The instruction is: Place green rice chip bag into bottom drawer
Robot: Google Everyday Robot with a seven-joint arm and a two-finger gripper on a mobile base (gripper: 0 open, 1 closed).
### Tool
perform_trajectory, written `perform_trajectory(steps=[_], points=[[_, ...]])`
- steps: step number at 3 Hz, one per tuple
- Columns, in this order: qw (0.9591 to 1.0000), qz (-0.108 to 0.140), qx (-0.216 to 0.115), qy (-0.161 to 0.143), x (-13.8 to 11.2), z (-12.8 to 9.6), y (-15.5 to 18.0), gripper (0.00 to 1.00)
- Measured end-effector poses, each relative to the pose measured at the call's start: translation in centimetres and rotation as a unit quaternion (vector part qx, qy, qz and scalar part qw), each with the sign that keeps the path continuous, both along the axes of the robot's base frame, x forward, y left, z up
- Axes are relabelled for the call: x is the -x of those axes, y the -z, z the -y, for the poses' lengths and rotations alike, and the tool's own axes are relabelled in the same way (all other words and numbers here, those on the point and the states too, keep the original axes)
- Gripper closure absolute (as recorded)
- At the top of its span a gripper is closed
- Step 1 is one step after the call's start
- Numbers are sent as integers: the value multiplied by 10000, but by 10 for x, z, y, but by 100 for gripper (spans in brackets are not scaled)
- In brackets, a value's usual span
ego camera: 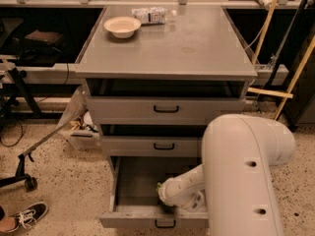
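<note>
The bottom drawer (129, 213) of the grey cabinet is pulled open, with a dark handle on its front. My white arm reaches down into it from the right. The gripper (165, 200) sits low inside the drawer near its front, mostly hidden by the wrist. A small sliver of bright green, the green rice chip bag (159, 186), shows at the wrist's left edge inside the drawer. The rest of the bag is hidden.
The two upper drawers (166, 108) are closed. On the cabinet top stand a white bowl (122, 26) and a clear plastic water bottle (152, 15) lying on its side. A tripod leg and a sneaker (27, 215) are on the floor at left; wooden sticks lean at right.
</note>
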State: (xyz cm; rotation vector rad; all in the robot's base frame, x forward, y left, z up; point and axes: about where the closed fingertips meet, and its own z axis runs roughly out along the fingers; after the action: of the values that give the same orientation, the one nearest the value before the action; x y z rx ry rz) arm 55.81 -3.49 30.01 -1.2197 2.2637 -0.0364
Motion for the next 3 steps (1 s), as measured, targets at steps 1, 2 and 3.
perform_trajectory(steps=[1,2,3], points=[[9998,7,-114,-174,-32,48,22,100],[9984,-196,-426,-312,-48,68,55,100],[9955,-610,-608,-391,-65,76,93,100]])
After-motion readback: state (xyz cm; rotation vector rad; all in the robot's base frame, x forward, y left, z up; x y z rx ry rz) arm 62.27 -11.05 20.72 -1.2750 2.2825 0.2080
